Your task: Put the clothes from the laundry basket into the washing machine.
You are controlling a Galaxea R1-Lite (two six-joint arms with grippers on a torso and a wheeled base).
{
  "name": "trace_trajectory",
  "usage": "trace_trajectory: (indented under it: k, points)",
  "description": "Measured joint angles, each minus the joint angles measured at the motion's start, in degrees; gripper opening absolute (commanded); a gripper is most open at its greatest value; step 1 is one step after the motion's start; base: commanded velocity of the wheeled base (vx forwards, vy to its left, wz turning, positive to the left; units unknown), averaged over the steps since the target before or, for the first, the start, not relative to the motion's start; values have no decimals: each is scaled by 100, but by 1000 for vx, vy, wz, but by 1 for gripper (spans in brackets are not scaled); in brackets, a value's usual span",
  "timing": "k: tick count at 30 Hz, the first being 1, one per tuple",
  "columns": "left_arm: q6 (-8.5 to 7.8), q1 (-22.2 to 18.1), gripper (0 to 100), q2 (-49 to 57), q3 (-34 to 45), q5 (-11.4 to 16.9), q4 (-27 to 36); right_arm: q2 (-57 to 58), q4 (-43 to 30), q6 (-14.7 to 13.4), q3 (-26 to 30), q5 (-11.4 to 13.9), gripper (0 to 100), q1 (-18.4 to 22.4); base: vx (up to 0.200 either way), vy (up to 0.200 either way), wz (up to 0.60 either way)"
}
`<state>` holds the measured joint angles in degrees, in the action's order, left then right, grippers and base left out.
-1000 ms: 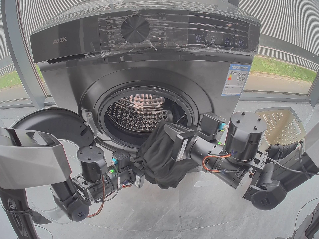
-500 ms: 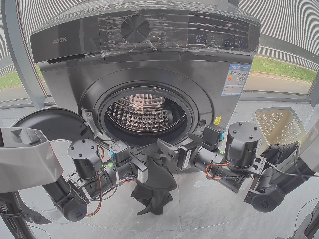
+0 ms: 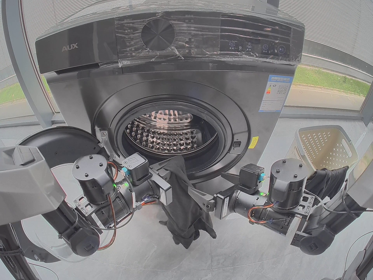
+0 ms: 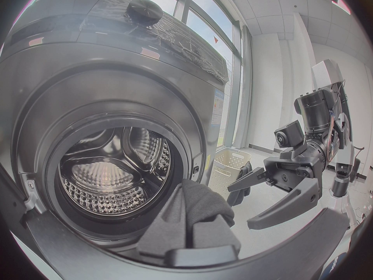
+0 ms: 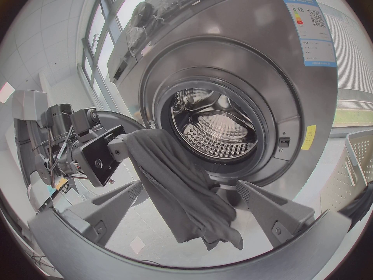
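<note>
Head view is showing the left gripper [image 3: 166, 177] clamping down on a dark garment [image 3: 182, 207], right in front of the washing machine's [image 3: 77, 98] open port, near its lower rim. The cloth is hanging from the fingers down toward the floor, all of it outside the drum [image 3: 167, 135]. The right gripper [image 3: 213, 187] is sitting just to the right of the garment, jaws spread wide and gripping nothing. One fingertip is looking very close to the cloth, but whether it's touching is hard to tell. The round door [image 3: 58, 144] is standing open on the left. The laundry basket [image 3: 330, 144] is sitting on the floor at the right, with another dark piece [image 3: 326, 179] draping over its near rim.
</note>
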<state>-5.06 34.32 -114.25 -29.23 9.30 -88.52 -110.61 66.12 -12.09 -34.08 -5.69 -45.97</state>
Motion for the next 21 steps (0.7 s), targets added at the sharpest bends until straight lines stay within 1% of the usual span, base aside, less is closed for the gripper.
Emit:
trace_trajectory:
  k: [3,5,11,21]
  points:
    - [0,5,0,35,-6,0,0,-100,77,139,-20,50,100,-5,0,0,0]
    - [0,11,0,50,-12,0,0,-191,112,227,-138,61,100,-13,0,0,0]
    - [5,74,0,72,-41,-9,-2,-467,112,356,-391,69,100,-28,0,0,0]
    - [5,127,0,72,-63,-35,-5,-736,419,400,-577,101,100,-102,0,0,0]
